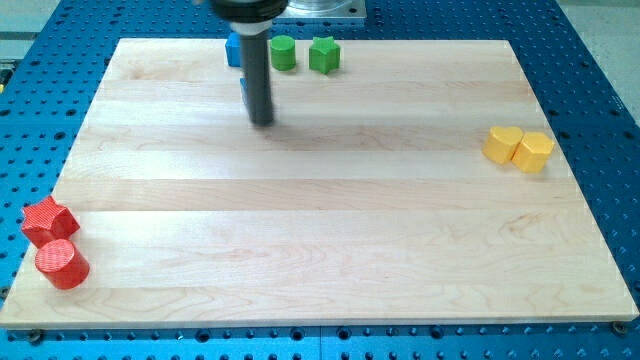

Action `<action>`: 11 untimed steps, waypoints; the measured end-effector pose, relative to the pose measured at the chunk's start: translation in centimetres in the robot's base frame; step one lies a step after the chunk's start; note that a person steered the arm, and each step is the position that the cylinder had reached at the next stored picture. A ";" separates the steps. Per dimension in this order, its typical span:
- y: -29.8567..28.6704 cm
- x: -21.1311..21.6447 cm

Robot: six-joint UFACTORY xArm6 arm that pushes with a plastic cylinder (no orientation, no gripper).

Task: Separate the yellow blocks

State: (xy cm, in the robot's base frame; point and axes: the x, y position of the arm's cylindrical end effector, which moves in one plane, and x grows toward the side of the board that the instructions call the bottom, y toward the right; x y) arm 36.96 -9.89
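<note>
Two yellow blocks touch each other at the view's right edge of the wooden board: a yellow heart-shaped block (503,144) on the left and a yellow hexagonal block (534,152) on the right. My tip (262,122) rests on the board near the view's top, left of centre, far to the left of the yellow blocks. It touches neither of them.
A blue block (233,49) sits partly hidden behind the rod, with another blue sliver (243,92) at the rod's left side. A green cylinder (284,53) and green star-like block (324,55) stand at the top. A red star block (48,220) and red cylinder (62,264) sit bottom left.
</note>
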 end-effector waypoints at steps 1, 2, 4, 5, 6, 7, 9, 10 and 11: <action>-0.6 -2.2; 2.3 -4.2; -0.6 -5.3; 3.9 3.0; 18.6 3.5; 30.0 -3.3; 43.2 2.6; 38.4 6.0; 30.6 3.9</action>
